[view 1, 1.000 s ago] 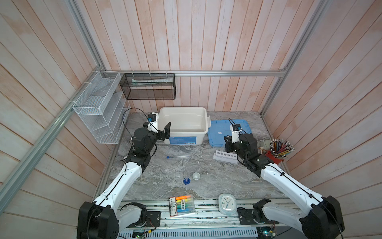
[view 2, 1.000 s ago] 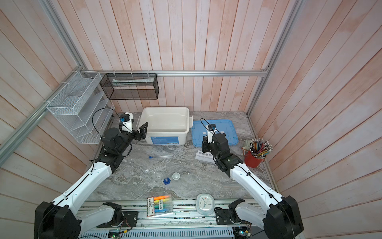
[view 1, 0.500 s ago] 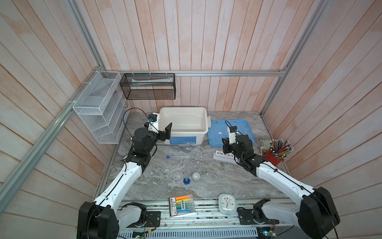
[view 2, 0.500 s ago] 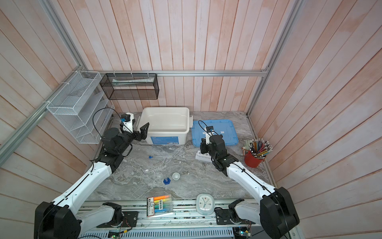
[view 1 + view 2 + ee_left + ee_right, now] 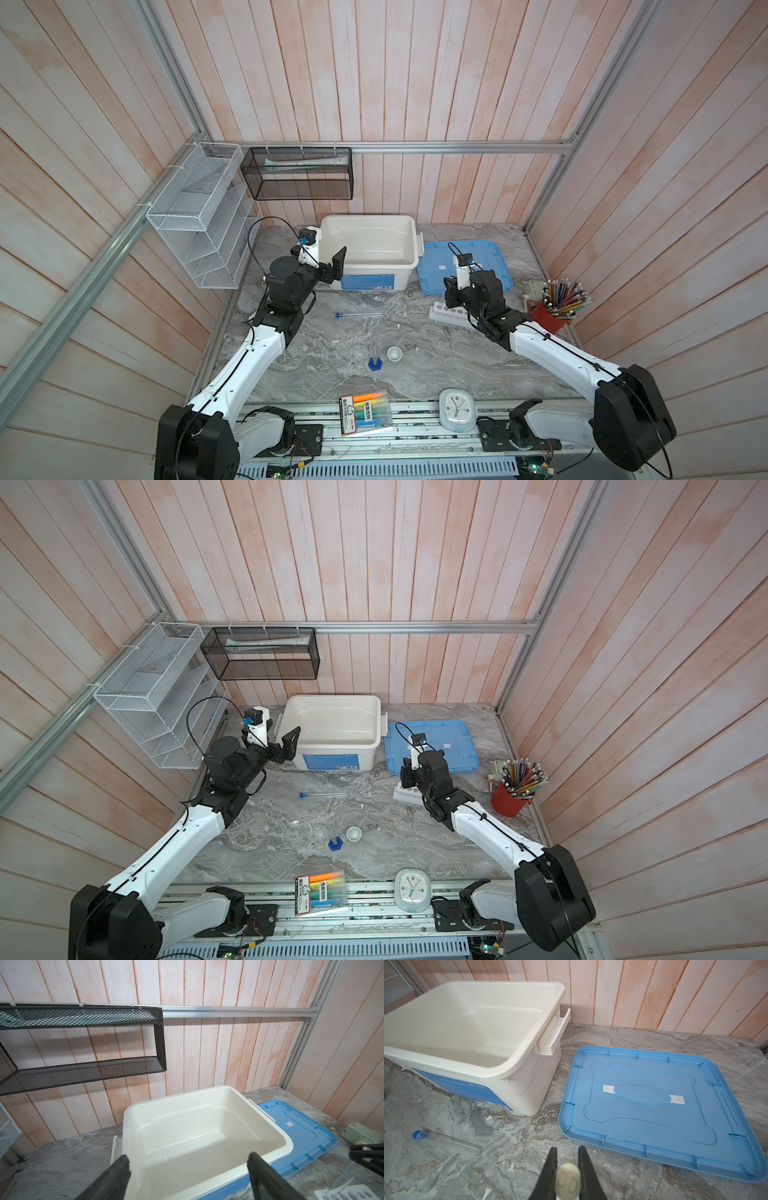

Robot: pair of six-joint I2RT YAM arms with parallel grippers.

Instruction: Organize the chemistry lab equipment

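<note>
- The right claw (image 5: 568,1153) pinches the white-capped tube (image 5: 568,1176) just below its cap, holding it over the white six-hole rack (image 5: 446,314).
- The left claw (image 5: 188,1157) is spread wide and empty, hovering at a corner of the open white bin (image 5: 446,1062).
- The blue-capped tube (image 5: 357,315) lies flat on the worktop (image 5: 415,353). The clear dish (image 5: 336,353), small beaker (image 5: 358,352), blue-based cylinder (image 5: 375,362) and tiny white bowl (image 5: 394,354) cluster nearer the front.
- The step in hand looks like racking the held tube. Whether its tip is already in a hole, I cannot tell.
- The next move calls for centring the tube upright over a hole, then lowering it before letting go.
</note>
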